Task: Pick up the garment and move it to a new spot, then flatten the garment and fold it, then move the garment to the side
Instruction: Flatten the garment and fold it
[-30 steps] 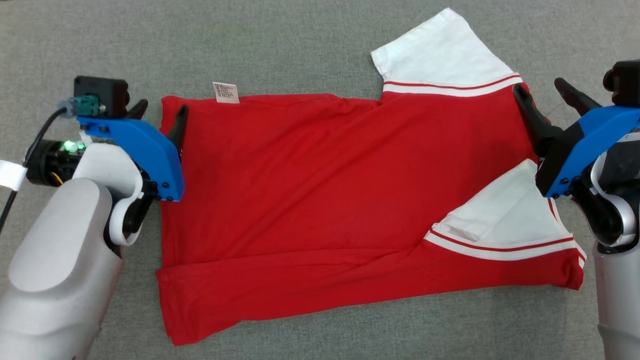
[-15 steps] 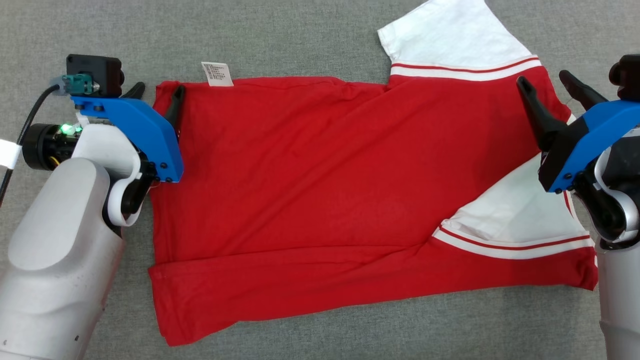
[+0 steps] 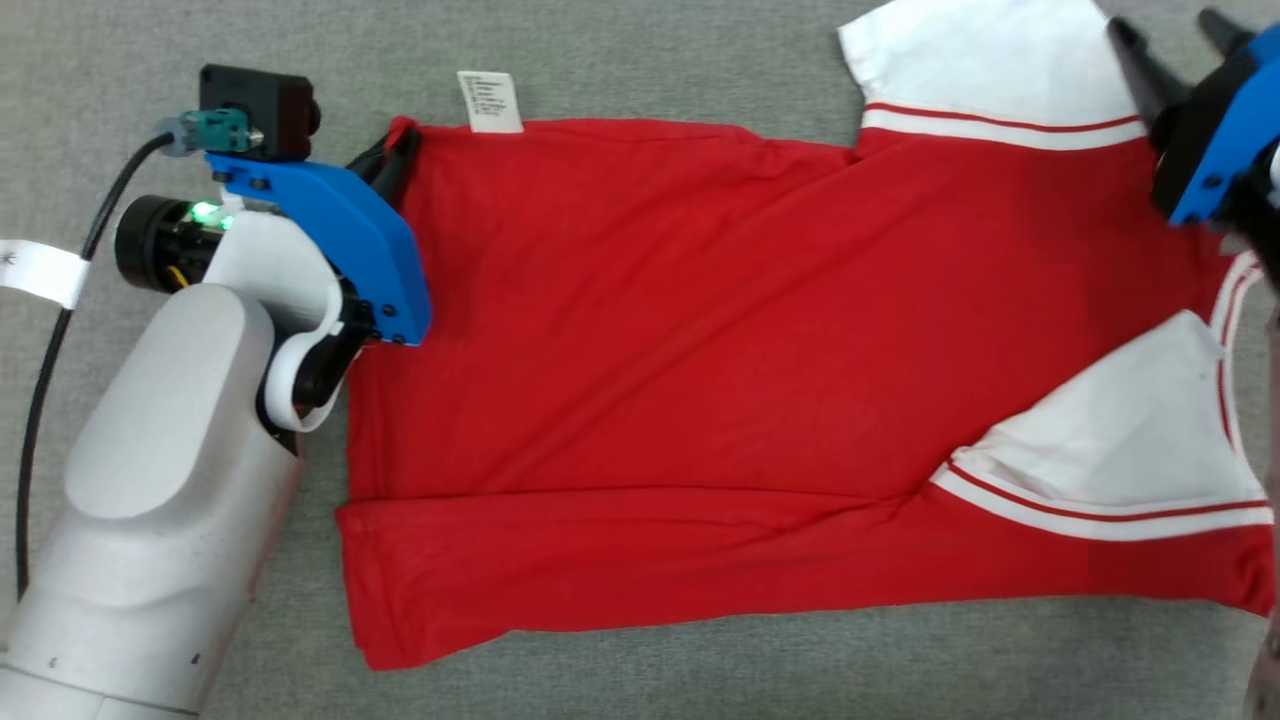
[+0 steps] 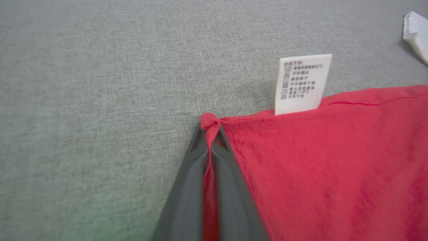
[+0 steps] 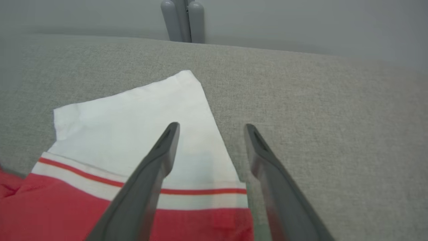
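The garment is a red shirt with white, red-striped sleeves, lying spread across the grey surface. My left gripper is shut on its far left corner, and the left wrist view shows red cloth pinched between the two dark fingers. At the far right my right gripper stands open over the white sleeve. In the right wrist view its fingers straddle the sleeve's right edge with nothing between them.
A white care label sticks out from the garment's far edge, next to the pinched corner. A second white sleeve lies folded over the red cloth at the right. Grey post legs stand beyond the surface's far edge.
My left gripper has shut on the garment's far left corner. My right gripper has moved out and down over the white sleeve, still open. The head camera has shifted, so the whole picture moved.
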Robot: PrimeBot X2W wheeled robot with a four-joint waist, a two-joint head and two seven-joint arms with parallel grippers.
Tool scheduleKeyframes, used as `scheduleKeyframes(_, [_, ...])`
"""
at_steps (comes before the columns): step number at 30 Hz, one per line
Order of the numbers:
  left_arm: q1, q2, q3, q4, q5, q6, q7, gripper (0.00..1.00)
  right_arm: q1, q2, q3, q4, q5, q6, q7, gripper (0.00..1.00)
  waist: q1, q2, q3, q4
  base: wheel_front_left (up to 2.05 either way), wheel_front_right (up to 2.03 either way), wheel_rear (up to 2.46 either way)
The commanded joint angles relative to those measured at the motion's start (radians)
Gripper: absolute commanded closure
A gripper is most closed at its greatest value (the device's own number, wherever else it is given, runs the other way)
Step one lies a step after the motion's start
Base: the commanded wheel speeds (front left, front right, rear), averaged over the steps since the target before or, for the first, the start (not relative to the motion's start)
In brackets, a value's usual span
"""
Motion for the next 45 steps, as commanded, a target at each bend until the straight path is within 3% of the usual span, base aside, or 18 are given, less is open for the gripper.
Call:
scheduleKeyframes(1, [0.043, -0.020, -0.038, 0.022, 0.008, -0.008, 0.017, 1.00, -0.048, -0.014, -0.009, 0.042, -0.018, 0.000, -0.008, 0.00, 0.0001, 0.0000, 0.019, 0.028, 0.00, 0.00, 0.00])
scheduleKeyframes(7, [0.040, -0.049, -0.070, -0.021, 0.018, -0.023, -0.016, 1.00, -0.179, -0.049, -0.012, 0.198, -0.085, 0.000, -0.032, 0.00, 0.0001, 0.0000, 0.046, 0.097, 0.00, 0.00, 0.00])
scheduleKeyframes(16, [0.043, -0.071, -0.084, -0.051, 0.019, -0.023, -0.052, 1.00, -0.245, -0.068, -0.025, 0.319, -0.150, 0.000, -0.007, 0.00, 0.0001, 0.0000, 0.070, 0.152, 0.00, 0.00, 0.00])
scheduleKeyframes(17, [0.045, -0.070, -0.082, -0.052, 0.019, -0.021, -0.058, 1.00, -0.244, -0.069, -0.022, 0.329, -0.152, 0.000, -0.004, 0.57, 0.0001, 0.0000, 0.070, 0.153, 0.00, 0.00, 0.00])
scheduleKeyframes(18, [0.048, -0.069, -0.080, -0.053, 0.018, -0.018, -0.064, 1.00, -0.239, -0.069, -0.017, 0.333, -0.153, 0.000, -0.005, 1.00, 0.0001, 0.0000, 0.069, 0.153, 0.00, 0.00, 0.00])
scheduleKeyframes(29, [0.044, -0.045, -0.022, -0.044, 0.039, 0.023, -0.227, 1.00, -0.252, -0.091, 0.019, 0.330, -0.059, 0.000, -0.184, 1.00, 0.0001, 0.0000, 0.030, 0.112, 0.00, 0.00, 0.00])
scheduleKeyframes(37, [0.098, -0.034, -0.003, -0.041, 0.039, 0.015, -0.353, 1.00, -0.143, -0.119, 0.091, 0.262, 0.046, 0.000, -0.228, 1.00, 0.0001, 0.0000, -0.034, 0.075, 0.00, 0.00, 0.00])
scheduleKeyframes(45, [0.195, -0.019, 0.021, -0.053, 0.006, -0.011, -0.469, 1.00, 0.065, -0.156, 0.097, 0.104, 0.156, 0.000, -0.277, 1.00, 0.0001, 0.0000, -0.116, 0.049, 0.00, 0.00, 0.00])
